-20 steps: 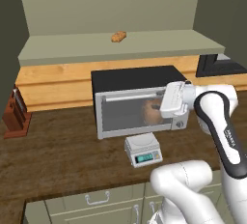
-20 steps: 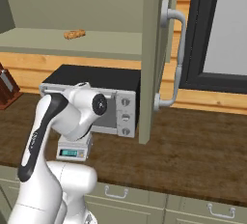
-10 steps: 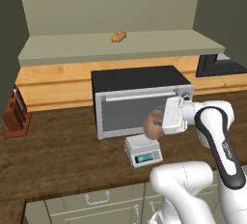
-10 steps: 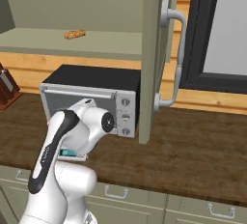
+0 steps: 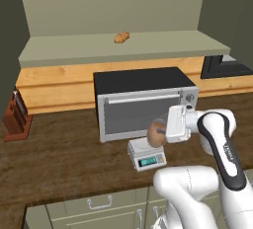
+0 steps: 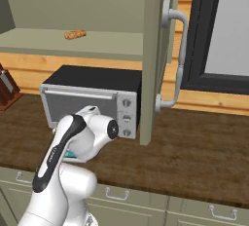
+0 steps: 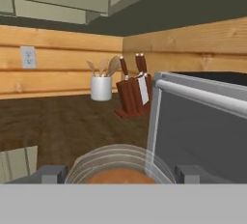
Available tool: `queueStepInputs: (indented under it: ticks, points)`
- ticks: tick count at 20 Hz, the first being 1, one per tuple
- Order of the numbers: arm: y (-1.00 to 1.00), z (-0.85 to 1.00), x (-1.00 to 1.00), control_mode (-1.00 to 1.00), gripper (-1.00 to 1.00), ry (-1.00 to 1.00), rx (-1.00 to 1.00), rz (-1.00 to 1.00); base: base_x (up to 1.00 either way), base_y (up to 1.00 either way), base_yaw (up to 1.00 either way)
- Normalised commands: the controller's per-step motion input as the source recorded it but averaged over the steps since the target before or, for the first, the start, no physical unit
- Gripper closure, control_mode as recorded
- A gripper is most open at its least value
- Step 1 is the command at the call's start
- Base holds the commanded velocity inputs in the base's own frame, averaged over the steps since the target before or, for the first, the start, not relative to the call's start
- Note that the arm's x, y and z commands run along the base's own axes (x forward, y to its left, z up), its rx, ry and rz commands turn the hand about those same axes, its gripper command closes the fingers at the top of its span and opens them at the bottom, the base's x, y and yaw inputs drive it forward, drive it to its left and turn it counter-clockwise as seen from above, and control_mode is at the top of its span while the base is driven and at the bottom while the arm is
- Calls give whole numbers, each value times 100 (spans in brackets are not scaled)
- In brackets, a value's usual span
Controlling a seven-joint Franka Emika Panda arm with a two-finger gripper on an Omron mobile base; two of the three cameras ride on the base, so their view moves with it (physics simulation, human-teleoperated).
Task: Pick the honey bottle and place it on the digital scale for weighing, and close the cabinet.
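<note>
Amber honey bottle (image 5: 156, 135) held upright in the claw (image 5: 162, 133), poised just over the digital scale (image 5: 146, 154) on the dark wood tabletop (image 5: 59, 159), in front of the silver toaster oven (image 5: 143, 102). Fingers closed on the jar, its rounded top visible between the dark tips in the hand view (image 7: 118, 166). Best finished by lowering straight down, centring the jar on the white platform, keeping clear of the oven's glass door, then releasing only once the base seems seated. Compared with a second ago, only slightly lower: then already just above the scale, now a little nearer to it. Sage-green cabinet (image 6: 154, 49) door hanging open at right, handle facing out, not yet closed. Small bread-like lump (image 5: 121, 37) on the shelf, unmoved; knife block (image 5: 15, 115) at far left.
</note>
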Motion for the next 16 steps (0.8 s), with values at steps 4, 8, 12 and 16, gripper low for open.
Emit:
queueStepInputs:
  ticks: [4, 8, 12, 16]
  points:
    - [0, -13, 16, -100, 100, 2, 0, 0, 0, 0, 0]
    - [2, -28, 8, -100, 100, 3, 0, 0, 0, 0, 0]
    - [5, -50, 0, -100, 100, 1, 0, 0, 0, 0, 0]
    - [5, -50, 1, -100, 100, 0, 0, 0, 0, 0, 0]
